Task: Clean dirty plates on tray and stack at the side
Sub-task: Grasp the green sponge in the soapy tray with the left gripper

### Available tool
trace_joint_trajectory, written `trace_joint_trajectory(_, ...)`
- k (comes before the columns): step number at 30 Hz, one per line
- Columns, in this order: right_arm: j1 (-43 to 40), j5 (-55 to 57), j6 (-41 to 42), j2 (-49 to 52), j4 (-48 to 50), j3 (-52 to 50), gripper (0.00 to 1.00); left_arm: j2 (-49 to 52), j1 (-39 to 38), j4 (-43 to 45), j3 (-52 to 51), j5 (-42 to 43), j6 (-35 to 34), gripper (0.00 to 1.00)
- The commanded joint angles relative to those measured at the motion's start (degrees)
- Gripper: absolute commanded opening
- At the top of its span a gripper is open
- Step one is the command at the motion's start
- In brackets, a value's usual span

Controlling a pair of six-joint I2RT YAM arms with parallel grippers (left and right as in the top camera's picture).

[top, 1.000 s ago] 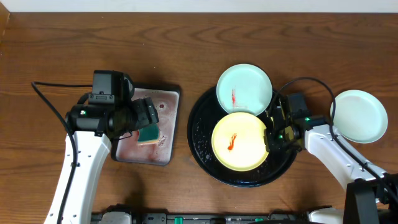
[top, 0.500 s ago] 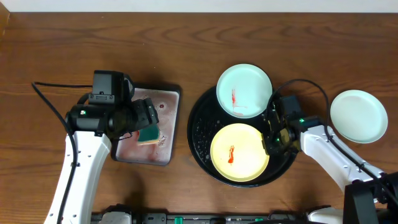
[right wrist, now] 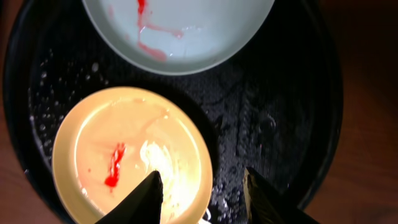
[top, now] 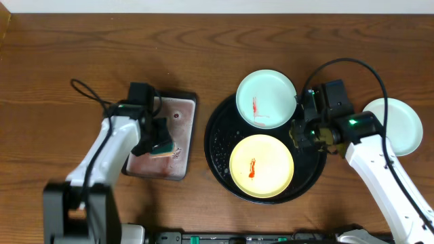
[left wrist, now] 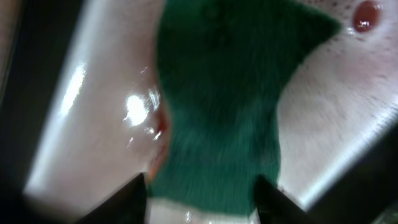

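Nearest lies the yellow plate, flat in the near half of the black tray, with a short red streak left of its middle. In the right wrist view its right rim sits just under and left of the right gripper. The gripper's jaws stand partly open and hold nothing, hovering over the wet tray floor.

To the left, on the bench, the left gripper is down on the small white tray, well apart from every plate. Its wrist view is blurred, but the green sponge fills the gap between the fingertips, so the left gripper seems to be closing on it.

Farther back, the smeared mint plate rests at the tray's far edge, just beyond the yellow one and left of the right gripper. Red marks show left of its middle.

Off the tray at far right, the clean mint plate lies on the bench, partly behind the right arm.
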Motion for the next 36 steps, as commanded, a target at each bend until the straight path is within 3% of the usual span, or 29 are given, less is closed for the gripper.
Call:
trace_joint_trajectory(1,-0.1,-1.2,0.5,-0.8,-1.6,0.3,0.4,5.7,-0.1,3.1,-0.4,2.3,-1.7,0.38)
trace_joint_trajectory(4,-0.1,-1.2,0.5,-0.8,-2.6,0.3,0.39,9.0,-0.1,4.7,-0.4,2.3,-1.7,0.19)
trace_joint_trajectory(5,-0.1,-1.2,0.5,-0.8,-2.9,0.3,0.39,9.9,-0.1,4.7,-0.4,2.3,-1.6,0.08)
trace_joint_trajectory(12,-0.1,-1.2,0.5,-0.8,-3.1,0.3,0.38,8.3,-0.1,-1.6,2.3,2.3,0.3,0.07)
trace_joint_trajectory(13,-0.1,-1.2,0.5,-0.8,-3.1,0.3,0.38,7.8,-0.1,-2.6,2.9,2.3,0.7,0.1)
trace_joint_trajectory(14,-0.1,-1.2,0.5,-0.8,-3.1,0.3,0.38,6.9,-0.1,-4.0,4.0,2.3,1.4,0.3)
trace_joint_trajectory(15,-0.1,-1.2,0.5,-0.8,-3.1,0.3,0.38,5.8,-0.1,-5.2,5.1,2.3,2.1,0.41)
trace_joint_trajectory(18,-0.1,-1.2,0.5,-0.8,-3.1,0.3,0.39,3.0,-0.1,-5.3,6.3,1.7,4.3,0.59)
trace_joint_trajectory(23,-0.1,-1.2,0.5,-0.8,-3.1,0.3,0.39,2.7,-0.1,-0.9,5.6,-4.5,4.4,0.62)
trace_joint_trajectory(29,-0.1,-1.2,0.5,-0.8,-3.1,0.3,0.39,7.4,-0.1,6.0,1.9,-4.6,4.4,0.62)
trace_joint_trajectory(31,-0.1,-1.2,0.6,-0.8,-3.1,0.3,0.39,9.5,-0.1,7.7,1.2,-4.6,4.4,0.54)
trace_joint_trajectory(34,-0.1,-1.2,1.2,-0.8,-3.3,0.3,0.39,11.6,-0.1,8.3,1.1,-4.3,4.3,0.08)
trace_joint_trajectory(36,-0.1,-1.2,1.2,-0.8,-3.3,0.3,0.39,11.3,-0.1,8.1,1.3,-4.3,4.4,0.08)
